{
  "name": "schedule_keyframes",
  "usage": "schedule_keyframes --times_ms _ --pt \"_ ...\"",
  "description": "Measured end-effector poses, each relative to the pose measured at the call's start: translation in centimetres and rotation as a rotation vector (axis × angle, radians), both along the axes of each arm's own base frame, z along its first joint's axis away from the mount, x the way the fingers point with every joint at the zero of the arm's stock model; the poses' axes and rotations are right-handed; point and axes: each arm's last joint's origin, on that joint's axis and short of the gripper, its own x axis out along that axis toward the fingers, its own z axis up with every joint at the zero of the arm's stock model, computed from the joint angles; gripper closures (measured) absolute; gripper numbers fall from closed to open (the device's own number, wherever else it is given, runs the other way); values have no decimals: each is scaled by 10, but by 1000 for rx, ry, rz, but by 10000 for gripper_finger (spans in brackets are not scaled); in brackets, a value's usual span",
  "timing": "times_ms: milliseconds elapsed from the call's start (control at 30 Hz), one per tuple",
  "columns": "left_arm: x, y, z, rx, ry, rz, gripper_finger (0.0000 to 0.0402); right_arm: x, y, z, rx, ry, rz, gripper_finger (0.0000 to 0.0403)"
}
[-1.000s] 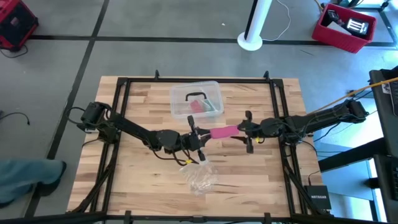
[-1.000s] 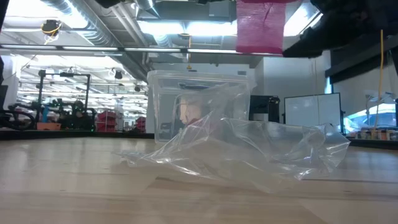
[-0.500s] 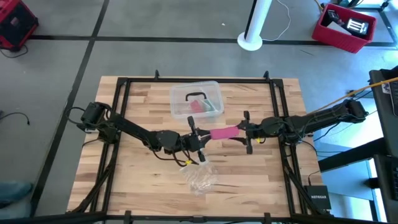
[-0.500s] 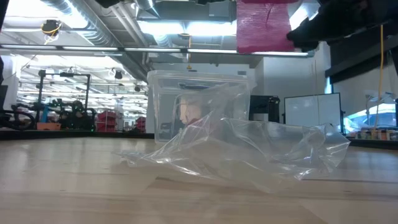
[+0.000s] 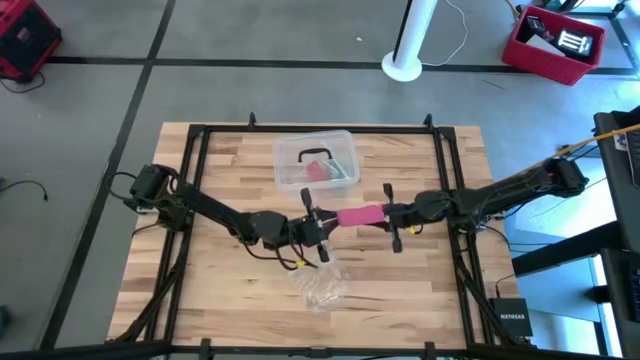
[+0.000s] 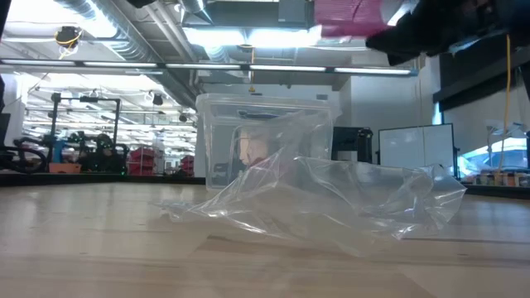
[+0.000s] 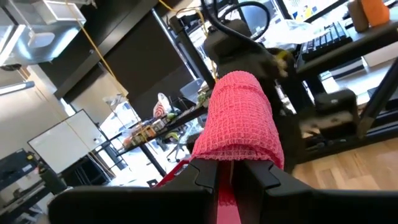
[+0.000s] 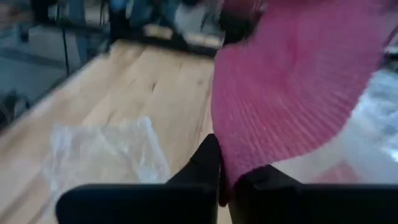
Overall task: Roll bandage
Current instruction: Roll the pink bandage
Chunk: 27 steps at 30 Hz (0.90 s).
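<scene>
The bandage [image 5: 360, 213] is a short pink-magenta strip of soft, open-weave elastic fabric, held in the air above the middle of the tabletop [image 5: 230, 290] and stretched between the two arms. In the left wrist view its ribbed, gridded knit [image 7: 239, 118] shows plainly, the strip rising from that arm's own fingers; in the right wrist view the same fabric [image 8: 292, 81] fans out wide and creased. The left gripper [image 5: 318, 222] has its jaws together on the strip's left end, the dark fingers [image 7: 205, 177] pinching the cloth between them. The right gripper [image 5: 390, 215] has its jaws clamped on the right end, with the fabric running down into the narrow slit between its fingers [image 8: 208, 165]. From the low view only the lower edge of the bandage [image 6: 344, 16] shows at the top, beside a dark mass of arm. Just below the bandage on the tabletop lies a crumpled clear plastic wrapper [image 5: 322, 285], glossy and full of folds [image 6: 331, 207]. Behind the bandage stands a clear plastic box [image 5: 316, 160] with rounded corners, holding pink and green contents. The tabletop is pale wooden butcher block made of jointed strips, edged by a black metal frame [image 5: 190, 180].
</scene>
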Motion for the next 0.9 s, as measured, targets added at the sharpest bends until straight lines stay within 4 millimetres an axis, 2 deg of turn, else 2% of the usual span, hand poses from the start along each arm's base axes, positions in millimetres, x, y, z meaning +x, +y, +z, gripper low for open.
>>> schedule_keyframes --times_ms 133,267,367,533,633,767,900 --pt "0 -1 0 22 5 3 380 -3 -1 3 16 -4 -3 393" --pt "-1 -1 1 17 -8 5 380 -3 -1 -1 146 42 -41 389" --pt "-1 -1 1 17 -8 5 380 -3 -1 -7 181 94 -85 345" --pt "-1 -1 2 9 -13 3 380 -1 -1 -5 184 65 -86 261" --pt "-1 -1 2 6 -15 2 380 -1 -2 -2 147 34 -92 232" --pt "-1 -1 2 6 -14 2 380 0 -2 1 94 -7 -110 224" --pt "-1 -1 2 6 -14 2 380 0 -3 2 68 -16 -112 246"
